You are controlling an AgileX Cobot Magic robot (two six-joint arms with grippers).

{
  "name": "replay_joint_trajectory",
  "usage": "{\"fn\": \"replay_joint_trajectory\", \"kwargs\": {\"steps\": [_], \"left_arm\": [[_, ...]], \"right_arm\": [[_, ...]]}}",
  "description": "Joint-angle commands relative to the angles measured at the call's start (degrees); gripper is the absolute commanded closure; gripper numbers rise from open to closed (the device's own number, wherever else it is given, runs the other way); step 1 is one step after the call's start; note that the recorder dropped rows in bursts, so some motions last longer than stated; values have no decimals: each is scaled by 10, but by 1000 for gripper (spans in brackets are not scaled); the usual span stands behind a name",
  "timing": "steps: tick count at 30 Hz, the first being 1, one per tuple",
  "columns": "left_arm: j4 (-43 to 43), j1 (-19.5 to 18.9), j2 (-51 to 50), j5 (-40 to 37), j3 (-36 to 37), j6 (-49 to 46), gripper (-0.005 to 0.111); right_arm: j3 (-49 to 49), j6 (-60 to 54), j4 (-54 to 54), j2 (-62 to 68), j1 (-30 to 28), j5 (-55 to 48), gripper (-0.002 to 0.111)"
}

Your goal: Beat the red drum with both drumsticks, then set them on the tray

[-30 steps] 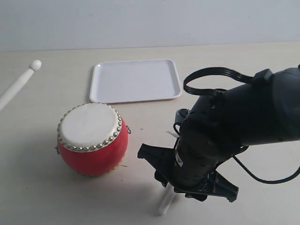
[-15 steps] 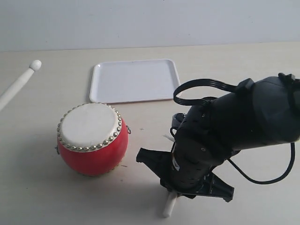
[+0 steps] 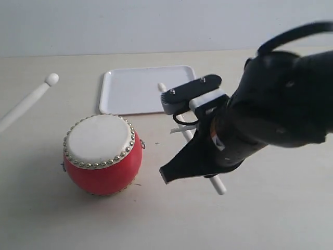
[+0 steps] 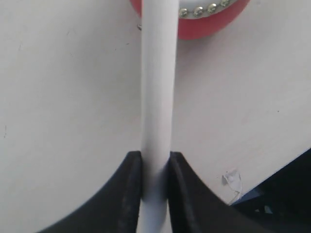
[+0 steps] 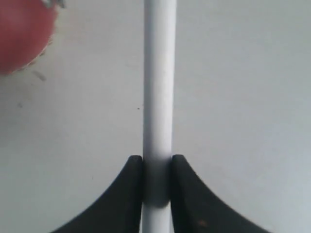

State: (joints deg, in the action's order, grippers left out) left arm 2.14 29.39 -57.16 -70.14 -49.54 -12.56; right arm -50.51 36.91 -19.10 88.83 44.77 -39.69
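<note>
The red drum [image 3: 102,153] stands upright on the table, left of centre, its cream skin facing up. My left gripper [image 4: 155,156] is shut on one drumstick [image 4: 158,87]. In the exterior view that stick [image 3: 28,101] slants in from the left edge, bead tip up and left of the drum. My right gripper [image 5: 157,160] is shut on the other drumstick [image 5: 159,73]. This stick [image 3: 217,183] runs under my right arm [image 3: 270,114], and its far tip [image 3: 162,85] lies over the white tray [image 3: 130,91] behind the drum.
The pale table [image 3: 62,219] stretches round the drum and tray. A grey wall rises behind the table's far edge. My bulky right arm fills the right half of the exterior view and hides the table beneath it.
The right arm has risen from the table's front and swung round, lifting its drumstick so it now points toward the tray. The left stick's bead has shifted slightly right and down.
</note>
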Motion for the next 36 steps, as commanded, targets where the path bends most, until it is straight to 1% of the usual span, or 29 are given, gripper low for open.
{"fn": "replay_joint_trajectory", "kwargs": {"steps": [1, 3, 6, 9, 14, 17, 21, 25, 32, 36], "left_arm": [[-11, -1, -23, 2, -14, -59, 107], [-11, -1, -42, 2, -20, -74, 107], [0, -1, -75, 2, -25, -94, 107], [29, -1, -110, 2, -25, -98, 107], [33, -1, -148, 2, -25, -97, 107], [33, -1, -163, 2, -22, -97, 107], [32, -1, -182, 2, 0, -97, 107], [40, -1, -191, 2, 9, -98, 107], [64, -1, -166, 2, -44, -64, 107], [68, -1, -149, 2, -50, -65, 107]], "right_arm": [[-53, -343, 132, -54, 1, -119, 108], [-86, -417, 182, -55, 1, -182, 108], [-123, -468, 234, -38, 1, -257, 108], [-145, -474, 226, -16, 1, -303, 108], [-183, -472, 191, 5, 1, -303, 108], [-224, -455, 183, 5, 1, -303, 108], [-276, -454, 182, 10, 1, -303, 108], [-275, -443, 182, 41, 1, -303, 108], [-230, -428, 188, 123, 1, -303, 108], [-236, -427, 187, 120, 1, -303, 108]]}}
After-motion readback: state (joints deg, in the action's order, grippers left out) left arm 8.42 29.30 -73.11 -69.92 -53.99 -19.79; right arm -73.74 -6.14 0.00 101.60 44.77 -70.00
